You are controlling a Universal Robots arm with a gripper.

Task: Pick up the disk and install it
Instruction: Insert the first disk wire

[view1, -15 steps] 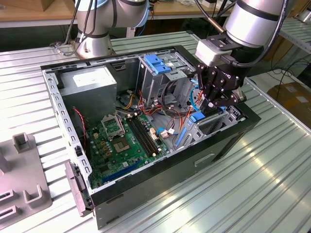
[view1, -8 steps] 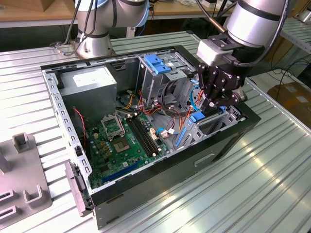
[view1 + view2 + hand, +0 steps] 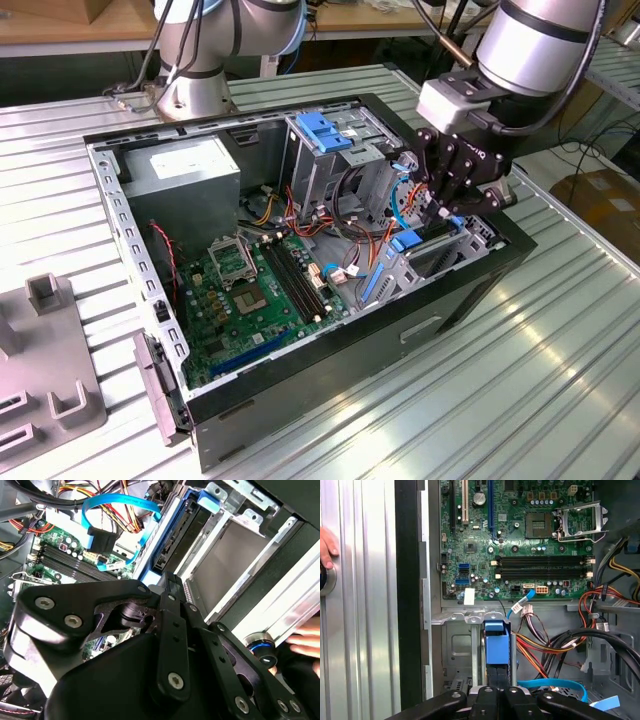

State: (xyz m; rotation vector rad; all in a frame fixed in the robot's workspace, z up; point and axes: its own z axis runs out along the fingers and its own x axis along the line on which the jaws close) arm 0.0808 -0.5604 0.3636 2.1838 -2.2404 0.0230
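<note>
**Disk on edge in drive bay, end effector shut against it**

Exterior view, from its left:
- Grey plastic fixture [image 3: 45,370] lies on the ribbed metal worktop [image 3: 560,380], apart from the case.
- Open computer case [image 3: 330,362] lies on its side, interior facing up.
- Grey power supply box [image 3: 185,170] sits in the far corner on the exterior view's left. The green motherboard [image 3: 250,290] is in front of it, its memory slots bare.
- Mid-case there is a metal cage with a blue handle [image 3: 325,130] on top. Red, orange and black wiring is bundled beside it.
- On the exterior view's right, the arm reaches down into the case. The end effector [image 3: 448,212] is low over the drive bay at the case's end wall.

The disk [image 3: 408,240]:
- It stands on edge inside that bay, with its light-blue bracket toward the motherboard.
- In the first wrist view the disk [image 3: 497,647] sits between the bay's metal walls [image 3: 460,650], with the end effector [image 3: 498,696] shut against its near end.
- In the second wrist view the disk [image 3: 170,550] shows edge-on, parallel to the bay wall [image 3: 235,560], with the end effector [image 3: 172,582] at its end.

Nearby:
- A blue flat data cable [image 3: 105,535] loops just beside the disk, over the motherboard.
- A person's hand [image 3: 326,545] rests on the worktop outside the case, beside a round button [image 3: 325,577].
</note>
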